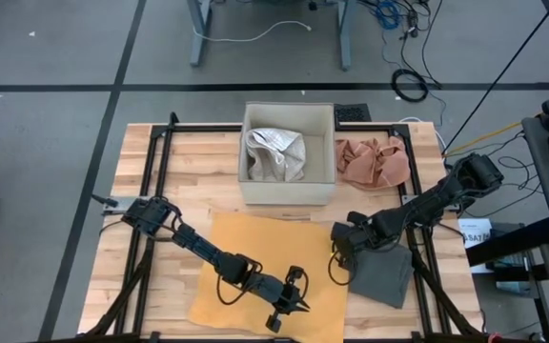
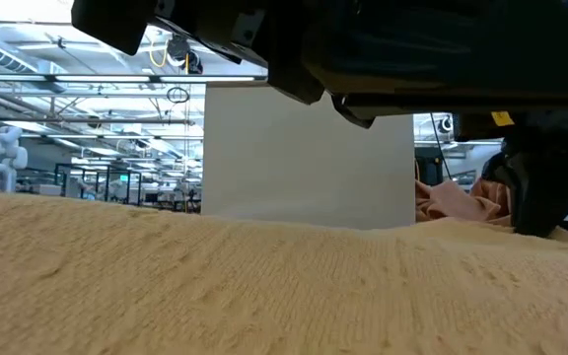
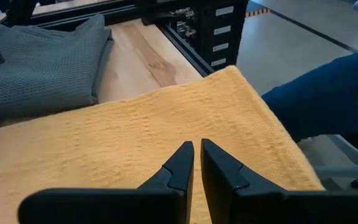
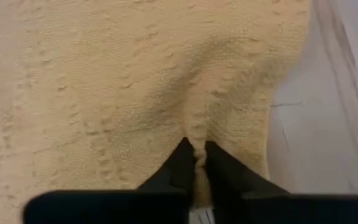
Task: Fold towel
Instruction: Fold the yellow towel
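Observation:
A yellow towel (image 1: pixel 255 272) lies spread flat on the wooden table, in front of the box. My right gripper (image 1: pixel 339 246) stands at the towel's right edge near its far right corner, pointing steeply down, shut on a pucker of the cloth (image 4: pixel 197 146). My left gripper (image 3: pixel 196 149) hangs low over the towel's near right part (image 1: pixel 298 305), fingers shut with nothing between them. Whether its tips touch the cloth, I cannot tell. My right gripper pinches a small raised pucker of the yellow towel (image 4: pixel 197 140) between its two fingertips, just inside the towel's right edge (image 4: pixel 272 124). The fingers come from above, pointing steeply down. Creases run from the pinch into the cloth, and the towel around it lies on the table.
A folded grey towel (image 1: pixel 387 274) lies just right of the yellow one, under my right arm. A cardboard box (image 1: pixel 289 186) holding a pale cloth (image 1: pixel 276 154) stands behind the towel, with a crumpled pink cloth (image 1: pixel 375 162) to its right. Something dark blue (image 3: pixel 328 93) shows beyond the table's near edge.

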### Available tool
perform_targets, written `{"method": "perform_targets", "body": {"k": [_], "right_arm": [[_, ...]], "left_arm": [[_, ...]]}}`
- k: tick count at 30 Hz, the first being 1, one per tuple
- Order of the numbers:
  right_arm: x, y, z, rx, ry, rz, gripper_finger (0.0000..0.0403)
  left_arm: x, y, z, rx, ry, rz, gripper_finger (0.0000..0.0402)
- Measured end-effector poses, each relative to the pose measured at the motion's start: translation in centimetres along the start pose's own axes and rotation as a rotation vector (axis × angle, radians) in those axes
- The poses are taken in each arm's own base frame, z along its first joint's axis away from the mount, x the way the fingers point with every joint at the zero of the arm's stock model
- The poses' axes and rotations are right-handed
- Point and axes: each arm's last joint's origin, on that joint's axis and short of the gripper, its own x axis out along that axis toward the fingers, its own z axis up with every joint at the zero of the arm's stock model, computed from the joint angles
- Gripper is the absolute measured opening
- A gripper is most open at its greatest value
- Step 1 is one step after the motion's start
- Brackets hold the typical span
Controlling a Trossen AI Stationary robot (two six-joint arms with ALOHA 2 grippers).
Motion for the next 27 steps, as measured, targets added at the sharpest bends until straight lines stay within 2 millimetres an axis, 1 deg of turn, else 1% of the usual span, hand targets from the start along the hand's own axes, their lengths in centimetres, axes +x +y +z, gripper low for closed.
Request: {"method": "perform_targets", "body": {"k": [1,2,6,11,16,19,22,24,27], "right_arm": [[-0.1,0.0,0.1,-0.009,-0.001,0.010,0.0017],[-0.1,0.0,0.2,-0.010,-0.007,0.019,0.0012],[-0.7,-0.4,1.1,-0.008,-0.047,0.060,0.0011],[-2.8,-0.8,2.7,-0.018,-0.151,0.097,0.0004],[-4.2,-2.4,3.9,-0.026,-0.228,0.085,0.0003],[-4.8,-3.3,4.5,-0.024,-0.261,0.071,0.0002],[-5.1,-4.1,5.0,-0.027,-0.282,0.057,0.0001],[-5.1,-4.7,5.1,-0.033,-0.280,0.035,0.0001],[-4.9,-5.9,4.9,-0.028,-0.232,-0.044,0.0001]], "left_arm": [[0.0,0.0,0.0,0.006,-0.005,0.000,0.0037],[0.0,0.0,0.1,0.018,-0.011,-0.002,0.0037],[0.0,-0.1,0.3,0.060,-0.031,-0.028,0.0037],[0.0,-0.1,0.4,0.107,-0.048,-0.028,0.0037],[0.0,0.1,0.5,0.145,-0.053,-0.015,0.0037],[0.0,0.4,0.5,0.145,-0.054,-0.005,0.0037],[0.0,0.8,0.5,0.141,-0.053,0.008,0.0037],[0.0,1.1,0.4,0.122,-0.045,0.052,0.0037],[0.0,1.6,-0.1,0.116,0.011,0.110,0.0037]]}}
